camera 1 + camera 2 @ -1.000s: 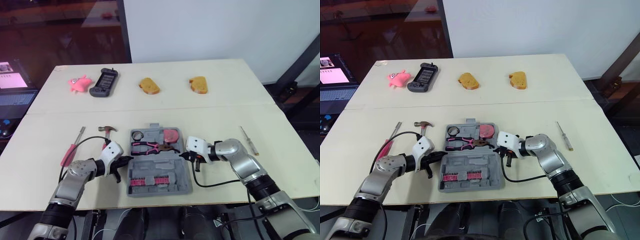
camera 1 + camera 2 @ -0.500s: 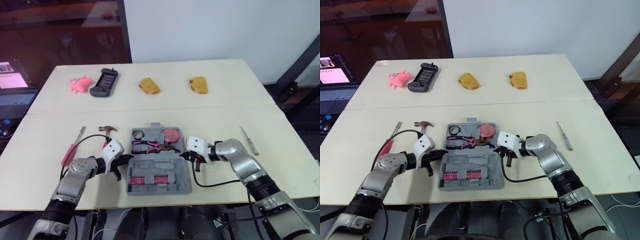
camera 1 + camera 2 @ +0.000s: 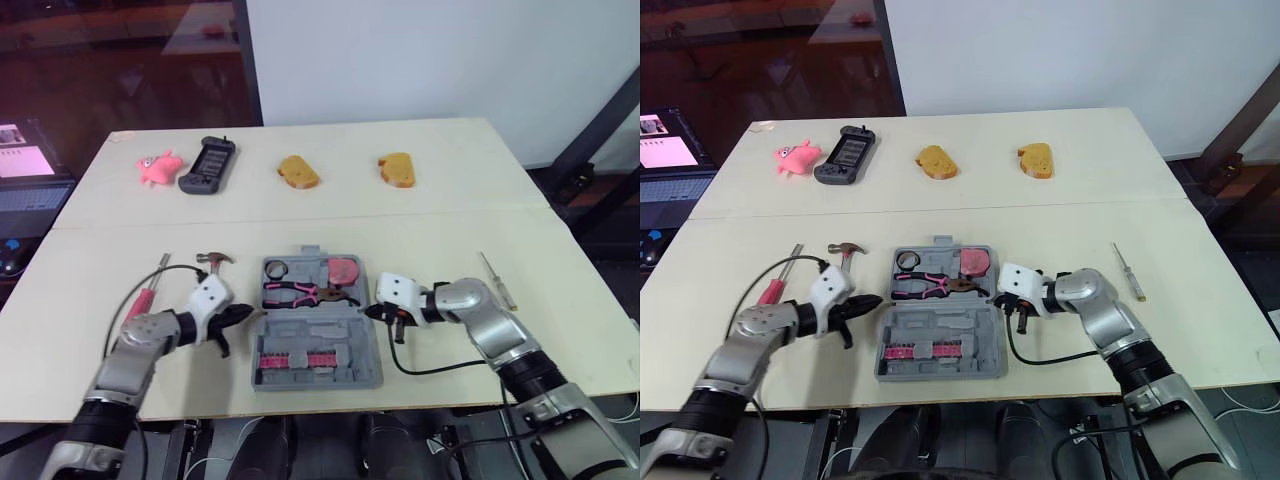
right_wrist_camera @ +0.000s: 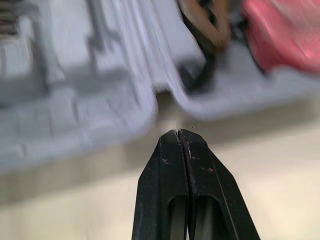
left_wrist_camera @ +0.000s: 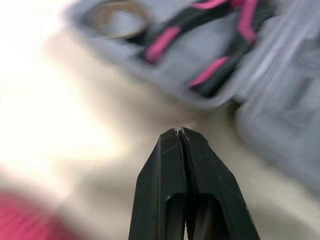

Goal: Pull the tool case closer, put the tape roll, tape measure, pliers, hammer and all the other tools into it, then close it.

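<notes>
an open grey tool case (image 3: 318, 322) is lying flat near the front edge of a pale table (image 3: 420, 215), sitting between the two grippers. its far half is holding the tape roll (image 3: 275, 269) at the left, the pliers (image 3: 300, 293) with pink and black handles across the middle, and the reddish tape measure (image 3: 344, 270) at the right; its near half is carrying a row of pink bits (image 3: 295, 360). the left gripper (image 3: 243, 314) is hovering low just beside the case's left edge, with a strip of table showing between tips and case in the left wrist view, and its two black fingers (image 5: 167, 160) are pressing together on nothing. the right gripper (image 3: 367, 312) is sitting just beside the case's right edge, at the level where the two halves are meeting, its fingers (image 4: 165, 160) likewise pinching together and holding nothing; whether its tips are touching the case cannot be told. the hammer (image 3: 215, 260) is lying on the table left of the case, its handle running under the left wrist. a pink-handled screwdriver (image 3: 773, 290) is lying further left, and a thin screwdriver (image 3: 497, 279) is resting well to the right of the case. along the far side a pink toy (image 3: 158, 166), a black controller (image 3: 208, 165) and two bread pieces (image 3: 298, 171) (image 3: 397, 169) are lying in a row.
</notes>
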Robot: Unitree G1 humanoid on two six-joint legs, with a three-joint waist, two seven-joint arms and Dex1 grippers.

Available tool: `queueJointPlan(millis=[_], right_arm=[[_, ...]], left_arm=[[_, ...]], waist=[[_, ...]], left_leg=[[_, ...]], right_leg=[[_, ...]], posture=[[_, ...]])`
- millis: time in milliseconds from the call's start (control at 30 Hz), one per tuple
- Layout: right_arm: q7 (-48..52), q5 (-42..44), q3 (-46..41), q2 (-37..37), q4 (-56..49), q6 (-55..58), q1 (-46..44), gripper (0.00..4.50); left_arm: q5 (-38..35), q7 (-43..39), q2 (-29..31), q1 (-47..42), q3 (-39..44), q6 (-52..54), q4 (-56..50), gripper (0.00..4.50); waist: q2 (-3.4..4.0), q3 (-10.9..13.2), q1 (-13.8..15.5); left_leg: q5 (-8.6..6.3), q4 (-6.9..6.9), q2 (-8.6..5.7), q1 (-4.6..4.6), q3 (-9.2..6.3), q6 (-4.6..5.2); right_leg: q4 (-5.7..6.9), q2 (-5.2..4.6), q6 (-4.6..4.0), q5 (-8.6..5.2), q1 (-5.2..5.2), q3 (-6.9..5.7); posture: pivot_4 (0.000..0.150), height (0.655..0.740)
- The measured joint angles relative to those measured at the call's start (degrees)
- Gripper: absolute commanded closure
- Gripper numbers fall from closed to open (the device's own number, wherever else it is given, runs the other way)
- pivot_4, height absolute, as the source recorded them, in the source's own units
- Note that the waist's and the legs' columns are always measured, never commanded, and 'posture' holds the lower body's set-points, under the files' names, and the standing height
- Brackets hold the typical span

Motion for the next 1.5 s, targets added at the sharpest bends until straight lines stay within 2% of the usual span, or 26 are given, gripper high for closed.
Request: queueJointPlan(millis=[133, 200, 233, 300, 467, 533, 667, 867, 1167, 1367, 1500], right_arm=[[2.3, 4.5, -4.5, -3.1, -0.5, 1.0, 2.2, 4.50], [3.5, 7.5, -6.9, -3.5, -1.9, 0.9, 2.9, 4.50], [4.1, 9.1, -8.4, -4.4, -3.0, 0.7, 3.4, 4.23], [5.1, 11.7, -11.6, -6.4, -4.3, 0.3, 4.7, 3.60], [6.8, 17.4, -19.4, -10.1, -5.4, 0.5, 8.8, 0.98], [7.4, 20.3, -22.6, -10.9, -6.0, 1.2, 11.1, 0.04], [8.0, 24.0, -29.1, -14.4, -4.3, 3.6, 14.2, 0.04], [8.4, 25.2, -37.6, -18.7, 7.1, 0.0, 17.3, 0.04], [8.4, 25.1, -44.7, -21.2, 21.0, -8.7, 21.1, 0.04], [7.4, 23.7, -44.5, -21.3, 23.6, -12.8, 20.3, 0.04], [7.2, 23.8, -43.9, -21.2, 21.3, -12.2, 19.4, 0.04]], left_arm=[[-4.5, -1.1, 1.5, 3.2, 3.8, 2.0, -4.1, 4.44], [-7.4, -2.3, 2.5, 5.0, 5.7, 3.5, -7.7, 3.91], [-8.7, -2.9, 3.6, 6.1, 7.2, 4.1, -9.7, 3.58], [-11.0, -4.0, 5.8, 8.9, 10.7, 4.9, -12.4, 2.63], [-16.6, -5.5, 9.6, 14.8, 21.8, 6.5, -14.6, 0.02], [-18.6, -7.6, 10.1, 19.2, 26.8, 6.0, -15.4, 0.00], [-20.8, -11.4, 10.6, 25.3, 35.7, 3.8, -12.0, 0.00], [-21.3, -16.3, 12.3, 29.4, 46.1, -2.8, 3.7, 0.00], [-22.0, -14.0, 10.7, 29.0, 48.4, -8.1, 11.2, 0.00], [-22.1, -13.0, 13.4, 27.2, 49.7, -8.3, 12.6, 0.00], [-22.1, -12.6, 14.4, 24.1, 48.7, -7.9, 11.8, 0.00]], waist=[[-0.02, 0.0, -0.1], [-0.02, 0.0, -0.2], [0.00, 0.0, -0.3], [0.00, 0.0, -0.3], [0.00, 0.0, -0.1], [-0.01, 0.0, -0.1], [0.02, 0.1, -0.1], [0.03, 0.1, 0.1], [0.04, 0.1, -0.5], [0.06, 0.1, -0.4], [0.07, 0.1, -0.1]], left_leg=[[0.00, -0.03, 0.02, -0.02, 0.00, 0.00], [0.00, -0.04, 0.06, -0.02, 0.01, 0.00], [-0.01, -0.07, 0.06, -0.02, 0.02, 0.00], [-0.01, -0.11, 0.08, -0.02, 0.04, 0.01], [-0.02, -0.07, 0.08, -0.03, 0.07, 0.02], [-0.03, -0.08, 0.08, -0.06, 0.10, 0.03], [-0.05, -0.08, 0.09, -0.11, 0.15, 0.07], [-0.07, -0.08, 0.10, -0.15, 0.19, 0.07], [-0.10, -0.15, 0.14, -0.30, 0.24, 0.11], [-0.11, -0.13, 0.17, -0.23, 0.26, 0.10], [-0.10, -0.13, 0.16, -0.25, 0.25, 0.11]], right_leg=[[0.00, -0.02, 0.00, 0.00, -0.03, 0.00], [0.00, -0.01, 0.00, 0.00, -0.05, 0.00], [0.00, -0.01, -0.01, 0.00, -0.07, 0.01], [-0.02, -0.01, -0.02, -0.02, -0.09, 0.01], [-0.05, -0.05, -0.22, -0.13, -0.06, 0.01], [-0.11, -0.08, -0.23, -0.17, -0.06, 0.03], [-0.19, -0.08, -0.26, -0.18, -0.09, 0.05], [-0.35, -0.12, -0.36, -0.24, -0.05, 0.03], [-0.53, -0.12, -0.35, -0.21, -0.17, 0.04], [-0.52, -0.09, -0.39, -0.19, -0.09, 0.03], [-0.53, -0.10, -0.38, -0.19, -0.10, 0.03]], posture=[[0.150, 0.7400], [0.150, 0.7400], [0.150, 0.7400], [0.150, 0.7400], [0.150, 0.7400], [0.150, 0.7400], [0.150, 0.7400], [0.150, 0.7400], [0.150, 0.7400], [0.150, 0.7400], [0.150, 0.7400]])
